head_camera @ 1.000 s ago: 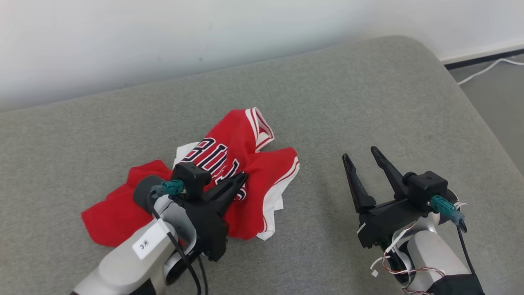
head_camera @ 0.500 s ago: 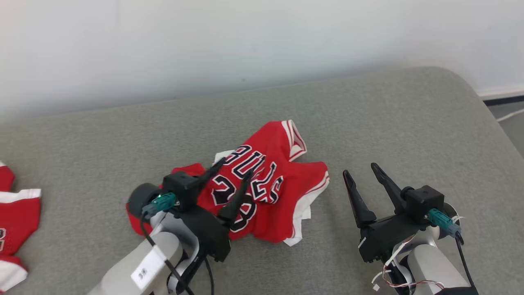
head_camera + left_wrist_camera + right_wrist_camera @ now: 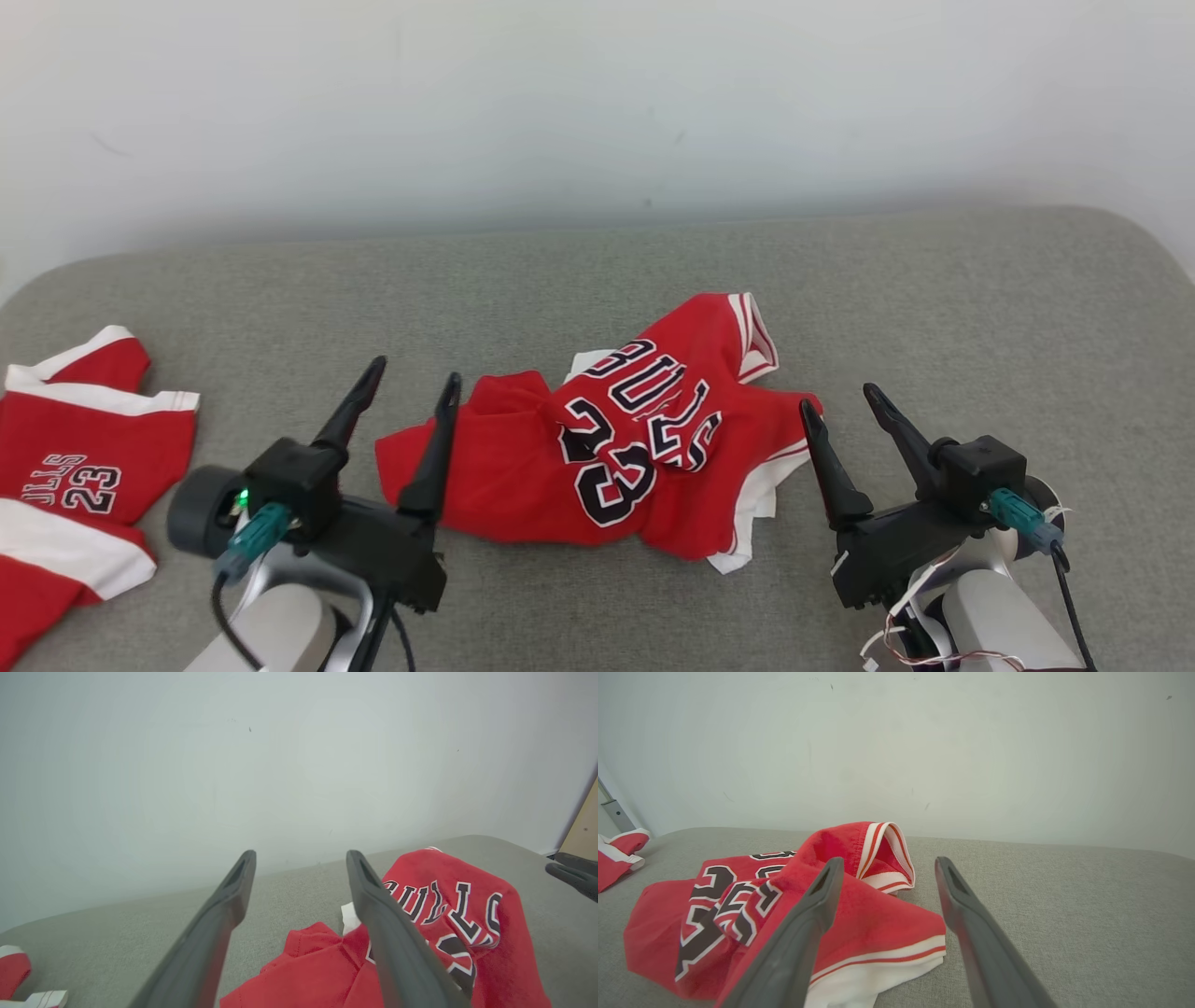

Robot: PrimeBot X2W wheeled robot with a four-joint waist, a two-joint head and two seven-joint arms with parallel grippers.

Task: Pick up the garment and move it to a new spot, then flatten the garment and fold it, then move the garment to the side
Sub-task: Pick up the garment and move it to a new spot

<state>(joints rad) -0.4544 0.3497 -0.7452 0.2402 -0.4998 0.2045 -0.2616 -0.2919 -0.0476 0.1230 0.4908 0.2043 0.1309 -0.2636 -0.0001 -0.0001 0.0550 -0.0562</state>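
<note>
Grey padded surface (image 3: pixel 934 308) against a pale wall (image 3: pixel 560 112). Garment (image 3: pixel 504 467), a red jersey with white trim and a black 23, lies crumpled near the middle of the surface, print up, not flattened. Left gripper (image 3: pixel 416 368) sits just left of it, fingers spread wide, nothing between them. Its inner finger overlaps the garment's left edge in the head view, contact unclear. Right gripper (image 3: pixel 836 396) is at the garment's right edge, fingers also wide apart, empty. Second red jersey (image 3: pixel 84 457) lies at the far left of the surface, well apart from the first.
</note>
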